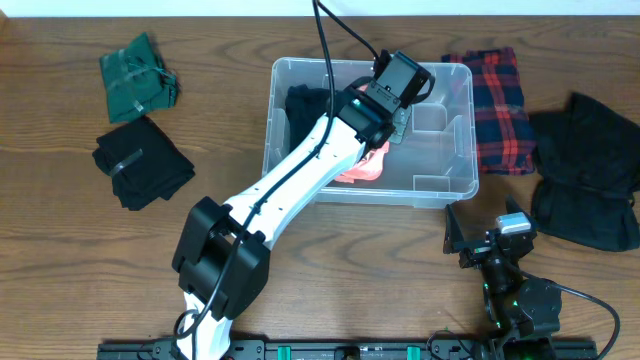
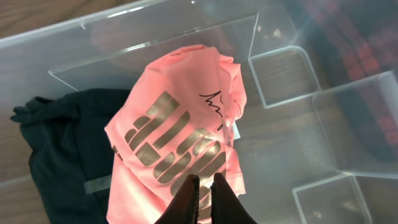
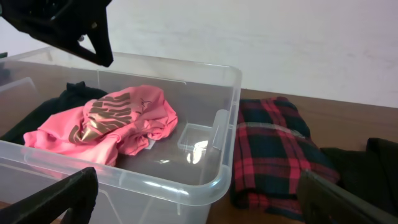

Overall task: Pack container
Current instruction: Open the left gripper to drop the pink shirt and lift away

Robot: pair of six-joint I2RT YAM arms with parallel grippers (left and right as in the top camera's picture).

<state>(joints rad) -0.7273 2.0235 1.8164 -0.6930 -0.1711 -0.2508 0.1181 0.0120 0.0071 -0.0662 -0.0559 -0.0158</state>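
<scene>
Wooden table (image 1: 60, 250) bears the container (image 1: 440, 150), pink shirt (image 2: 180, 143) inside; left gripper (image 2: 204, 186) hovers above it shut (empty, perhaps to press it flat), right gripper (image 3: 199, 180) gapes idle at near right.

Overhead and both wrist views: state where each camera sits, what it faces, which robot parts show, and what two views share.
Overhead: above the table, facing straight down on the container; both arms show, the left arm over it.
Left wrist: above the container, facing down at the pink shirt inside; the shut left gripper shows.
Right wrist: low beside the container, facing across its rim; the open right gripper frames the view.
Shared: both wrist views show the pink shirt.
</scene>
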